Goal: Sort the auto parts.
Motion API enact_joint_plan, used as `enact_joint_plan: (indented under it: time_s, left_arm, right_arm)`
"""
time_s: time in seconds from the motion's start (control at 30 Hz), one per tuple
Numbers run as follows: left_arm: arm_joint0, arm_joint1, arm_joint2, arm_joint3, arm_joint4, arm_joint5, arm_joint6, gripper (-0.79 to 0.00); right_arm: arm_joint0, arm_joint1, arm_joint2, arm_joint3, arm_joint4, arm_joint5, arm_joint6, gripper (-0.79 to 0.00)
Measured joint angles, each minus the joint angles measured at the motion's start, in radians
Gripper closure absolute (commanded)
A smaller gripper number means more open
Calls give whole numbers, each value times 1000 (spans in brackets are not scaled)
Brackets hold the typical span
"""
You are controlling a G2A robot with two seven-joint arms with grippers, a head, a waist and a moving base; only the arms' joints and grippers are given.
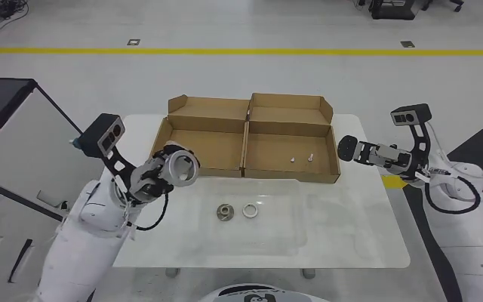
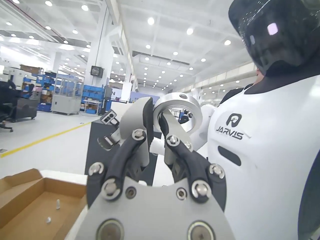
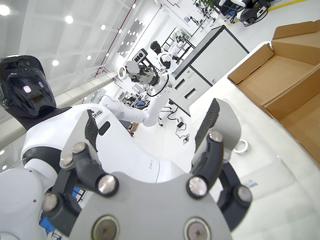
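Note:
My left gripper [image 1: 170,175] hangs above the table's left part, in front of the left cardboard box [image 1: 204,149]. It is shut on a large silver ring [image 2: 175,99], one finger inside the ring and one outside its wall. The same ring [image 1: 194,172] faces upward in the top view. My right gripper [image 3: 150,123] is open with nothing between its fingers; it sits off the right end of the right cardboard box [image 1: 290,143]. Two small bolts [image 1: 293,159] lie in that box. A dark flanged part [image 1: 224,213] and a small white ring [image 1: 250,212] rest on the white table [image 1: 339,226].
The two open boxes stand side by side at the table's back, flaps raised behind them. The small white ring [image 3: 242,147] lies on the table beyond my right gripper's fingers. Bare tabletop runs along the front and right.

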Motion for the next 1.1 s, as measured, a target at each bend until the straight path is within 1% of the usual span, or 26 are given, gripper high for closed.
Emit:
enact_joint_plan:
  time_s: [0.07,0.23,0.6,0.7,0.8,0.93,1.1]
  left_arm:
    - [-8,-2,18,-5,-53,0,-4,0]
    - [-26,-7,33,-11,-181,0,-27,0]
    - [-33,-30,26,0,-344,0,-129,0]
    - [-37,-36,7,10,-341,0,-176,0]
    - [-43,-42,-35,27,-273,0,-218,0]
    - [-39,-51,-59,32,-215,0,-231,0]
    - [-39,-59,-70,34,-202,0,-246,0]
  right_arm:
    - [0,0,0,0,0,0,0,-785]
    - [0,0,0,0,0,0,0,-785]
    - [0,0,0,0,0,0,0,-785]
    - [0,0,0,0,0,0,0,-785]
    - [0,0,0,0,0,0,0,-785]
    - [0,0,0,0,0,0,0,-785]
    - [0,0,0,0,0,0,0,-785]
